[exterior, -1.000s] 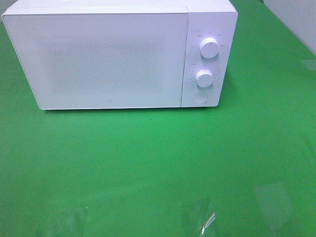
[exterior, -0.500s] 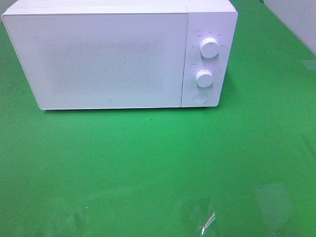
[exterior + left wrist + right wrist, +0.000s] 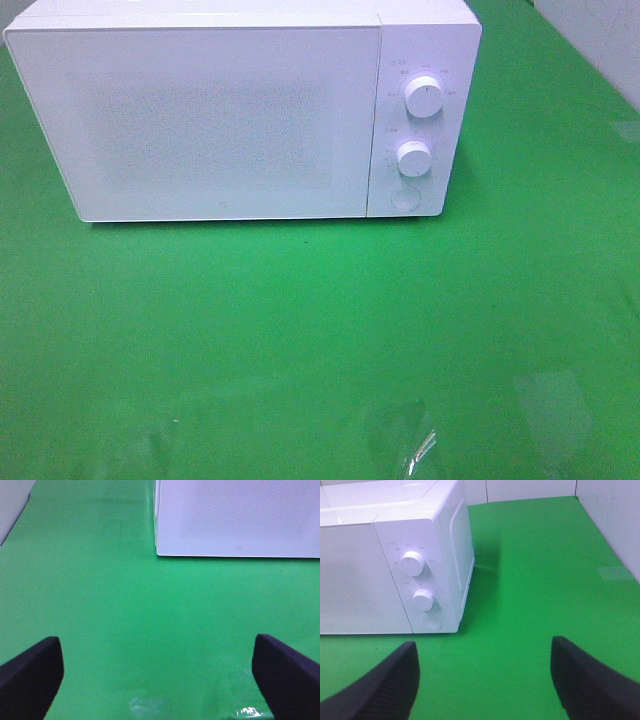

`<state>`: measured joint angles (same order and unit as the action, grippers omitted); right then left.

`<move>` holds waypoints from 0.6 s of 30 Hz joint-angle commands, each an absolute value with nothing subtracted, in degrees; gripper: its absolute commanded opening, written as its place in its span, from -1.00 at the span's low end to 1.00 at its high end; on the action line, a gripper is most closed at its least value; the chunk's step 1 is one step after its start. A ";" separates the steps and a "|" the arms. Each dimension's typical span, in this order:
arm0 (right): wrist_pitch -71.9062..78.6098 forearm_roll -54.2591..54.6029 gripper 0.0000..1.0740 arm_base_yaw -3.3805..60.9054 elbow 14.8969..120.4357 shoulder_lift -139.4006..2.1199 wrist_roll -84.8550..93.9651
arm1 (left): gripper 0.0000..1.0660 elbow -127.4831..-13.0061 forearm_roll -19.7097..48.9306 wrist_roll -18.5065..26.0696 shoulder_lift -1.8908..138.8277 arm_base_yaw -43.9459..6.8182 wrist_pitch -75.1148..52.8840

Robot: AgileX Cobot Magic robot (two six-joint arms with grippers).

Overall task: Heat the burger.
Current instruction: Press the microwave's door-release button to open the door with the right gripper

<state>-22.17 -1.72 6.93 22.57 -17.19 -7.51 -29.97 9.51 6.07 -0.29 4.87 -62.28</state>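
Observation:
The burger is out of view in every frame. A white microwave [image 3: 240, 110] stands at the back of the green table with its door shut; two round knobs [image 3: 424, 97] and a round button [image 3: 405, 198] sit on its right panel. It also shows as the microwave [image 3: 237, 517] in the left wrist view and the microwave [image 3: 390, 565] in the right wrist view. My left gripper [image 3: 157, 677] hangs open over bare green cloth, well in front of the door. My right gripper [image 3: 482, 677] is open too, in front of the control panel, holding nothing. Neither arm shows in the high view.
Green cloth [image 3: 320, 330] covers the table. Pale walls rise at the far right [image 3: 600, 40] and beyond the table [image 3: 530, 487]. A shiny piece of clear tape [image 3: 420, 450] lies near the front edge.

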 commanded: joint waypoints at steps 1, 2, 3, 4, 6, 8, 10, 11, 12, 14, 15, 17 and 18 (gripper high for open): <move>-13.06 -1.95 0.34 6.70 21.20 -21.60 -6.93 | 0.76 -29.74 9.97 6.19 -0.63 4.93 -61.48; -13.06 -1.95 0.34 6.70 21.20 -21.60 -6.93 | 0.76 -29.74 9.97 6.19 -0.63 4.93 -61.48; -9.51 -1.95 0.34 6.70 20.63 -24.12 -7.39 | 0.76 -29.74 9.97 6.19 -0.63 4.93 -61.48; -9.51 -1.95 0.34 6.70 20.63 -24.12 -7.39 | 0.76 -29.74 9.97 6.19 -0.63 4.93 -61.48; -4.41 -1.95 0.34 6.70 19.82 -27.67 -7.62 | 0.76 -29.74 9.97 6.19 -0.63 4.93 -61.48; -1.95 -1.95 0.34 6.70 19.77 -30.65 -7.79 | 0.76 -29.74 9.97 6.19 -0.63 4.93 -61.48; 0.97 -1.95 0.32 6.70 19.77 -33.80 -7.79 | 0.76 -29.74 9.97 6.19 -0.63 4.93 -61.48; 0.97 -1.95 0.32 6.70 19.77 -33.80 -7.79 | 0.76 -29.74 9.97 6.19 -0.63 4.93 -61.48; 4.47 -1.95 0.31 6.70 19.77 -36.67 -7.79 | 0.76 -29.74 9.97 6.19 -0.63 4.93 -61.48; 6.76 -1.95 0.30 6.70 19.77 -37.93 -7.79 | 0.76 -29.74 9.97 6.19 -0.63 4.93 -61.48; 11.63 -1.95 0.28 6.70 19.60 -41.14 -7.79 | 0.76 -29.74 9.97 6.19 -0.63 4.93 -61.48; 16.73 -1.95 0.28 6.70 18.96 -44.06 -7.79 | 0.76 -29.74 9.97 6.19 -0.63 4.93 -61.48; 16.73 -1.95 0.28 6.70 18.96 -44.06 -7.79 | 0.76 -29.74 9.97 6.19 -0.63 4.93 -61.48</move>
<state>13.87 -1.72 6.93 19.08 -43.37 -7.96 -29.97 9.51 6.07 -0.29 4.87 -62.28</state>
